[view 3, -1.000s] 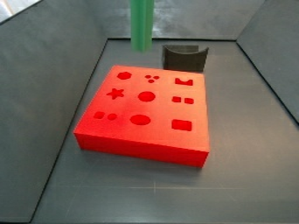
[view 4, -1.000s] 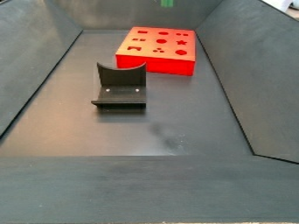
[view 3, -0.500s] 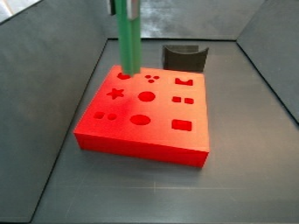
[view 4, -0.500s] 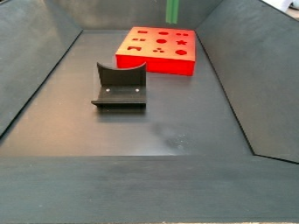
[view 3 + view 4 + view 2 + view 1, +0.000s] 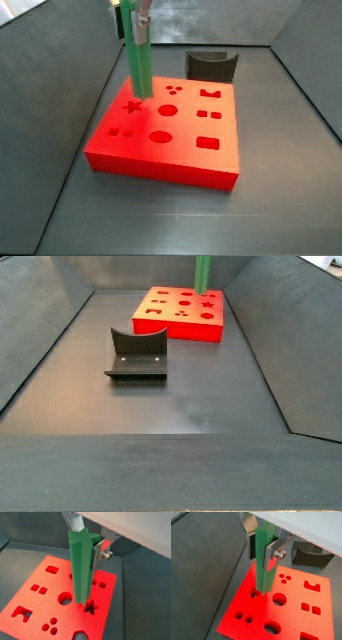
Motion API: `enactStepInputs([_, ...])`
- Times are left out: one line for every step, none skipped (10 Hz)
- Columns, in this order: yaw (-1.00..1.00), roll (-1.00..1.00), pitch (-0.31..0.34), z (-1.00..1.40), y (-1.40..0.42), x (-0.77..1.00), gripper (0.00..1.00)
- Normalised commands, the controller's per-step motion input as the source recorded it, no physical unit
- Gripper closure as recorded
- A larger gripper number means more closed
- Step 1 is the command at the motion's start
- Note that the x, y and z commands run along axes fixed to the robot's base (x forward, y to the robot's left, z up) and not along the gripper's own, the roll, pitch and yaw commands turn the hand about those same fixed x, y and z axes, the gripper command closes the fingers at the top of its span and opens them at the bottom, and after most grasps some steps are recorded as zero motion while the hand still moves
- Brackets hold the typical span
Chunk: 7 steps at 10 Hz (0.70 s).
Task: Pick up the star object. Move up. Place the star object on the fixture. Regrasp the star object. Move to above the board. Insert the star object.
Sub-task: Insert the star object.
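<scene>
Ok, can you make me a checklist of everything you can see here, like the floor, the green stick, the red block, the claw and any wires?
Surface: dark grey floor inside sloping grey walls, bare apart from the two items below.
Star object: bright green, held upright, its lower end at the star hole of the board.
Board: red slab with many shaped holes, lying flat on the floor.
Fixture: dark, standing apart from the board, nothing on it.
Clutter: nothing seen.
Gripper: above the board, silver fingers closed on the star object's upper part.
Cables: nothing seen.
Surroundings: grey walls only.
</scene>
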Motion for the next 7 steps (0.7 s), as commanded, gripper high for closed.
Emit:
enactStepInputs([-0.37,-0.02,0.0,-0.15,0.05,-0.19,1.0])
enactStepInputs([0.0,0.0,0.0,-0.02,0.0,-0.01,1.0])
enactStepInputs([0.0,0.01,0.001,-0.19,0.07,-0.11,1.0])
enactStepInputs([0.0,0.0,0.0,-0.2,0.07,-0.08,1.0])
enactStepInputs([0.0,0.0,0.0,0.0,0.0,0.0,1.0])
enactStepInputs([0.0,0.0,0.0,-0.13,0.0,-0.02,1.0])
enactStepInputs([0.0,0.0,-0.009,-0.13,0.0,-0.01,1.0])
